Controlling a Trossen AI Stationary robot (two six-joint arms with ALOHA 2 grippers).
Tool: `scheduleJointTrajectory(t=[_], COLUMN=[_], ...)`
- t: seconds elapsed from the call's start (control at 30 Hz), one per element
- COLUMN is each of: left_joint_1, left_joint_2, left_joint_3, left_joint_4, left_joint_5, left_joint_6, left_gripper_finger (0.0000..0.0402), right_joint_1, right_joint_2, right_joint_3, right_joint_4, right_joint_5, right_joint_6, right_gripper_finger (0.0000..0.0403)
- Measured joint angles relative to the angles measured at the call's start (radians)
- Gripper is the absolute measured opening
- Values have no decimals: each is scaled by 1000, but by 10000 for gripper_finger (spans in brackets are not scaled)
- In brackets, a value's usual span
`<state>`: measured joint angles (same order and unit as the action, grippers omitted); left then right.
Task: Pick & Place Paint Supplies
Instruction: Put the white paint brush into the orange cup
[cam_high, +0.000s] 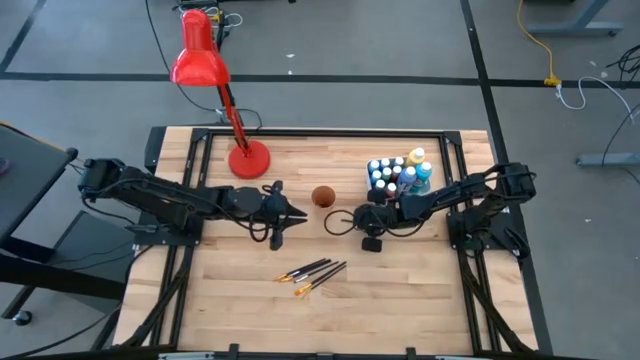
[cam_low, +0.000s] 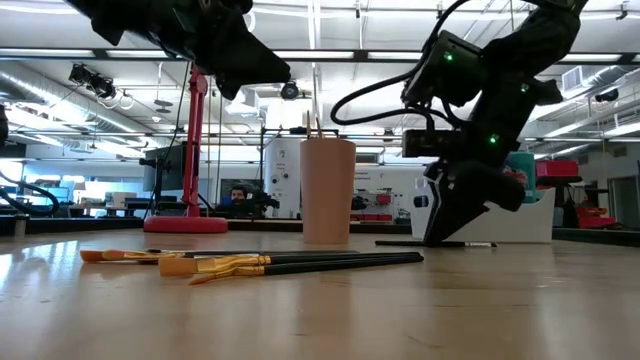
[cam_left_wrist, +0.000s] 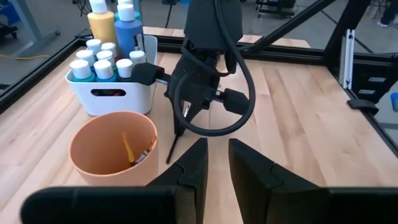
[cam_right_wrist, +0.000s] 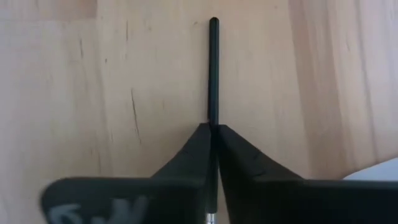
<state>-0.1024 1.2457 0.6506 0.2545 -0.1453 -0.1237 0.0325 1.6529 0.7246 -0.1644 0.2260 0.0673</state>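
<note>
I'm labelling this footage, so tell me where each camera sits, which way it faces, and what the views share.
High: overhead, straight down; both dark arms over the wooden table.
Low: tabletop height, level across; arms enter from above.
Left wrist: on the left arm, facing the small orange cup and the right arm.
Right wrist: on the right arm, looking down on a thin dark paintbrush handle between the right gripper jaws.
Shared: high, low and left wrist views all show the cup.

Two dark jointed arms with looping black cables, each claw black and wedge-fingered.
</note>
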Motion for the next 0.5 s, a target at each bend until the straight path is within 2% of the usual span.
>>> scheduleJointTrajectory(t=[0.07, 0.17, 0.3, 0.5], left_joint_1=[0, 0, 0, 0], left_joint_2=[0, 0, 0, 0], left_joint_3=[0, 0, 0, 0], left_joint_4=[0, -1, -1, -1], left_joint_5=[-1, -1, -1, -1], left_joint_6=[22, 31, 31, 32], left_gripper_finger=[71, 71, 71, 71], right_joint_1=[9, 28, 63, 141], right_joint_2=[-2, -2, -1, 1], right_joint_3=[1, 2, 16, 79], right_joint_4=[-9, -26, -48, -119], right_joint_5=[-1, 21, 20, -68], right_joint_6=[-35, -83, -63, -31], right_gripper_finger=[10, 14, 13, 2])
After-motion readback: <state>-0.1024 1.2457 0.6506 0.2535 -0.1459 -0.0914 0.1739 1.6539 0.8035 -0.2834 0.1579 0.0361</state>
